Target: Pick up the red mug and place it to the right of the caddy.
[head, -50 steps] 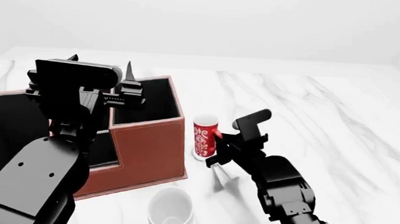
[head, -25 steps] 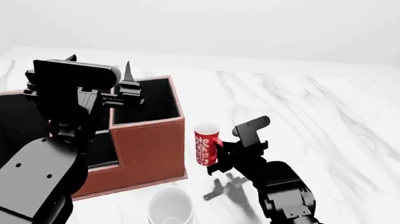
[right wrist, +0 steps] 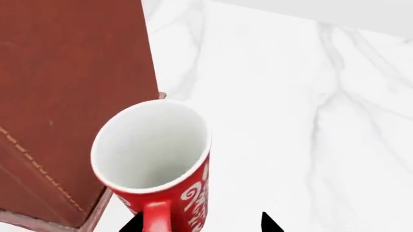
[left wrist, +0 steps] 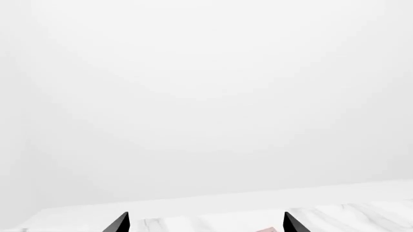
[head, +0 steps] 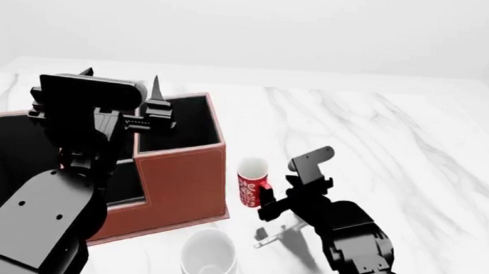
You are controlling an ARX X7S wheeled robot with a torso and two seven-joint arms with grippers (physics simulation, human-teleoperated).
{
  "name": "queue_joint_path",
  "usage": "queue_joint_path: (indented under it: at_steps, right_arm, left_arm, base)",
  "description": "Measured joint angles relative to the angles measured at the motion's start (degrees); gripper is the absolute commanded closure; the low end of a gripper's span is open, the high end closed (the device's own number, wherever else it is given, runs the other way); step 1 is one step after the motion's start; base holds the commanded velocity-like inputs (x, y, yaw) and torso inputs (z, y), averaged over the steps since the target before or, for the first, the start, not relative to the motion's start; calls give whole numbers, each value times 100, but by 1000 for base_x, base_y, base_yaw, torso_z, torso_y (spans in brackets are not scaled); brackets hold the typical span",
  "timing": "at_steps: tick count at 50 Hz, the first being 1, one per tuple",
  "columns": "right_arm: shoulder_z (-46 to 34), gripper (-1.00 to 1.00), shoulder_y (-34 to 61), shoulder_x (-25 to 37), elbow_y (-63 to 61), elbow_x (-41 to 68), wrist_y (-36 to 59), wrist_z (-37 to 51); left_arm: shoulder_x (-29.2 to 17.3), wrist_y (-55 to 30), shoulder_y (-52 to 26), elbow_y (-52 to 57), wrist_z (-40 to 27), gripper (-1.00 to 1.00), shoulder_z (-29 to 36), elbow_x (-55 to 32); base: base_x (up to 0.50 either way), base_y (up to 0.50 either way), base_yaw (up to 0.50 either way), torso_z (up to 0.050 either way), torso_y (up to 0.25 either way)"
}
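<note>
The red mug (head: 251,181) with its white pattern stands just right of the caddy (head: 182,174), near its front corner. My right gripper (head: 266,200) is open around the handle of the mug, which rests on the marble. In the right wrist view the mug (right wrist: 154,154) shows its white inside and red handle between the gripper (right wrist: 201,224) tips, with the caddy wall (right wrist: 71,87) close beside it. My left gripper (head: 122,80) is open and empty, raised above the caddy. In the left wrist view the left gripper (left wrist: 205,227) faces mostly a white wall.
A plain white mug (head: 207,257) stands on the marble table (head: 379,138) in front of the caddy's right corner, close in front of the red mug. The gripper's shadow (head: 274,234) lies on the marble. The table stretches bare to the right and back.
My right gripper and the red mug have moved down together at the caddy's right side. The gripper's shadow has separated from it on the table. The left arm has barely moved.
</note>
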Motion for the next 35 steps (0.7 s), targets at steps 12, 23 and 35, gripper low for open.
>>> queue_joint_path:
  at_steps: [12,23,35]
  right_arm:
    - [85,-100,-397,337,-1148,233,651,116]
    - [356,-100,-1004,766,-2491,625,1238,304]
    - [1351,-100,-2149,1563,-5211,1633,1954,840]
  left_arm:
    - [-22,-16,4,29,-20,-100,-22,-43]
    - [-26,12,-3,-1,-21,-100,-20,-73]
    - [-41,62,22,-57,-28,-100,-6,-83]
  base:
    - [0,0,0,0,0]
    - [0,0,0,0,0]
    - [0,0,0,0,0]
